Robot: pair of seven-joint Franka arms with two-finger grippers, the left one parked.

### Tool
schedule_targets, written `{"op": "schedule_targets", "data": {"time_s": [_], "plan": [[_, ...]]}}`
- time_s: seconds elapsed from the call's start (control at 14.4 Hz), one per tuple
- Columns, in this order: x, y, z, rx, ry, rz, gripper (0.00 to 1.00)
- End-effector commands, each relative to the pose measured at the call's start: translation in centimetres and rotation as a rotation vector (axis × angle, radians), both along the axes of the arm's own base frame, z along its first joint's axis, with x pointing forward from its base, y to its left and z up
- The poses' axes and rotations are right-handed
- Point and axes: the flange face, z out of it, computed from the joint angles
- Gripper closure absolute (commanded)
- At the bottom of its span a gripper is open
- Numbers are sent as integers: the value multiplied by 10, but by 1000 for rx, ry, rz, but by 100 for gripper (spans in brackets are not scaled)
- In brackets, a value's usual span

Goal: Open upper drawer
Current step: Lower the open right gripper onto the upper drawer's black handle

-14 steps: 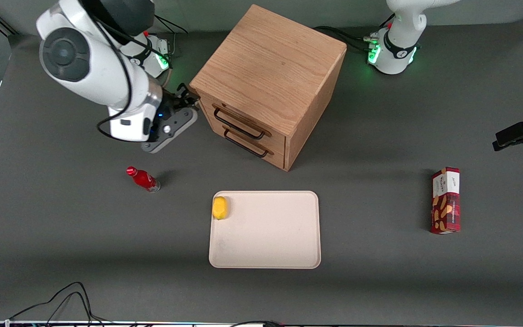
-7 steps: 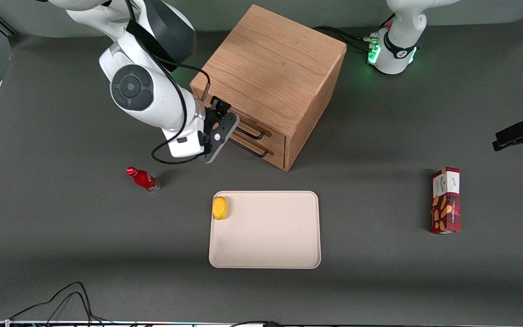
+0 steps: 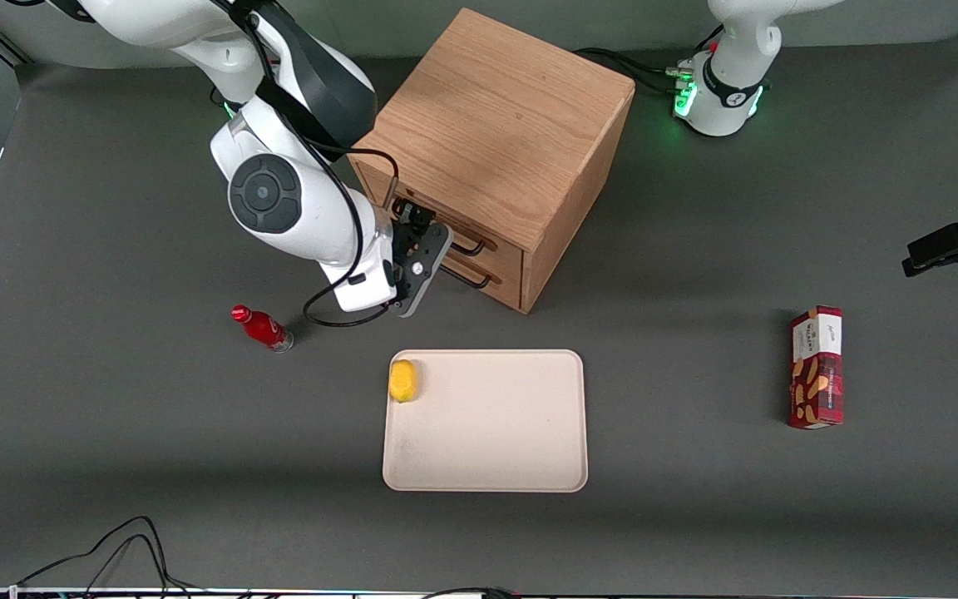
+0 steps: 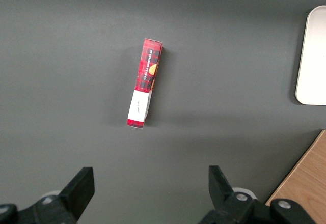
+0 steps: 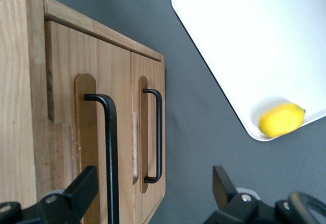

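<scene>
gripper [image 5: 153, 193] spread before upper drawer [image 5: 97, 132]

The gripper [image 3: 422, 235] hangs, fingers spread, just in front of the cabinet [image 3: 496, 133], at the handle of the upper drawer [image 3: 454, 223], which sits above the lower drawer [image 3: 479, 268]. Nearer the front camera lies the tray [image 3: 496, 433] with a lemon [image 3: 402, 380] in its corner. A bottle [image 3: 263, 328] lies toward the working arm's end, a box [image 3: 817, 367] toward the parked arm's

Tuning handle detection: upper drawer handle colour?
Black, on the upper drawer; clearest in right wrist view. Gripper open in front.
</scene>
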Motion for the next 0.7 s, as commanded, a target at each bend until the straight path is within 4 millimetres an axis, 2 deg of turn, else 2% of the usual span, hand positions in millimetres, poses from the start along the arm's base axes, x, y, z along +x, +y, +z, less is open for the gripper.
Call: {"op": "schedule_targets", "data": {"time_s": [0.0,0.28,0.63], "plan": [[-3,12,-13,-11,-1,46,0],[-16,11,-36,-42,13,55,0],[-31,8,-44,-61,21,59,0]]}}
